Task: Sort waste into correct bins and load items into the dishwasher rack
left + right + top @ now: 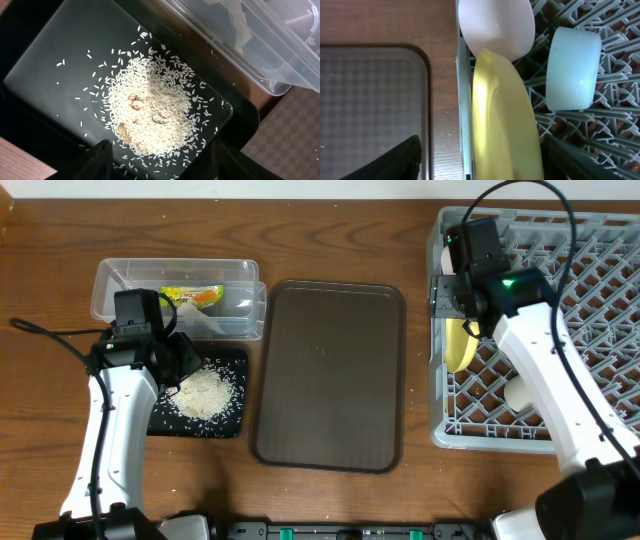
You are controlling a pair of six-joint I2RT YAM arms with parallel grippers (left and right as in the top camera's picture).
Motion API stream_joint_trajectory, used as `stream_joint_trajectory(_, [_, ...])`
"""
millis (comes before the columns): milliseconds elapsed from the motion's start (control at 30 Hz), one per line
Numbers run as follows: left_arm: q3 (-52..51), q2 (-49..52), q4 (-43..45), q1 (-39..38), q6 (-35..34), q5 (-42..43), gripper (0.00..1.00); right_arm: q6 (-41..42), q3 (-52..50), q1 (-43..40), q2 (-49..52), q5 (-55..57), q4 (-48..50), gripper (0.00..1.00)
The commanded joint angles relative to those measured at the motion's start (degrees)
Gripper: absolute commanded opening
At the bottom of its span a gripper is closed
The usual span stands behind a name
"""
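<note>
A pile of rice (pixel 205 392) with a few food scraps lies on a black tray (pixel 165 415). My left gripper (pixel 180 355) hovers over it, open and empty; in the left wrist view its fingers (pixel 165 167) frame the near edge of the rice (pixel 152 107). A yellow plate (pixel 459 345) stands on edge at the left side of the grey dishwasher rack (pixel 600 240). My right gripper (pixel 455 305) is open around the plate (pixel 502 120), with gaps on both sides. A pink bowl (pixel 495 25) and a white cup (pixel 570 67) sit in the rack (pixel 605 132) beside it.
A clear plastic bin stands at the back left; it holds a yellow wrapper (pixel 195 297). A brown serving tray (pixel 330 370) lies in the middle. A bin corner (pixel 280 65) shows beside the black tray (pixel 40 65).
</note>
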Motion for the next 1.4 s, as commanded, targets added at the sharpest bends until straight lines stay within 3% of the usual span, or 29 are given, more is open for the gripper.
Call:
stream_joint_trajectory(0, [0.4, -0.2, -0.1, 0.2, -0.5, -0.3, 0.66, 1.9, 0.3, -2.5, -4.9, -0.3, -0.1, 0.79])
stream_joint_trajectory(167, [0.4, -0.2, -0.2, 0.2, -0.5, -0.2, 0.66, 1.9, 0.3, -7.0, -7.2, -1.7, -1.4, 0.83])
stream_joint_trajectory(300, [0.4, -0.2, -0.2, 0.2, -0.5, -0.3, 0.66, 1.6, 0.3, -11.3, -7.6, -9.1, -2.5, 0.9])
stream_joint_trajectory(433, [0.4, -0.1, -0.2, 0.2, 1.4, -0.2, 0.66, -3.8, 0.3, -14.6, -7.4, -18.8, -3.1, 0.92])
stream_joint_trajectory(600, [0.4, 0.0, -0.7, -0.2, 7.8, 9.7, 0.66, -6.0, 0.3, -15.0, -7.4, -20.8, -10.1, 0.97])
stream_joint_trajectory(700, [0.4, 0.0, -3.5, -1.4, 8.3, 12.0, 0.67, -7.6, 0.1, -14.9, -7.4, -22.1, -15.8, 0.99])
stream_joint_trajectory(733, [0.4, 0.0, -5.2, -2.2, 8.4, 12.0, 0.74, -7.6, 0.0, -14.8, -7.5, -22.1, -17.0, 0.99])
stream_joint_trajectory(933, [0.4, 0.0, -17.2, -8.6, 10.7, 11.9, 0.78, -8.3, -2.5, -14.7, -10.0, -22.1, -20.3, 0.99])
stream_joint_trajectory(1167, [0.4, -1.3, -28.2, -16.0, 10.6, 11.1, 0.79, -8.7, -13.4, -13.2, -21.1, -22.3, -16.8, 0.99])
stream_joint_trajectory(1267, [0.0, -5.2, -27.9, -19.2, 10.2, 10.7, 0.79, -8.5, -21.6, -12.0, -28.2, -22.9, -12.1, 0.99])
stream_joint_trajectory(1367, [-1.1, -12.7, -25.1, -23.2, 7.0, 3.5, 0.79, -8.5, -29.8, -10.5, -36.0, -23.0, -7.1, 0.99])
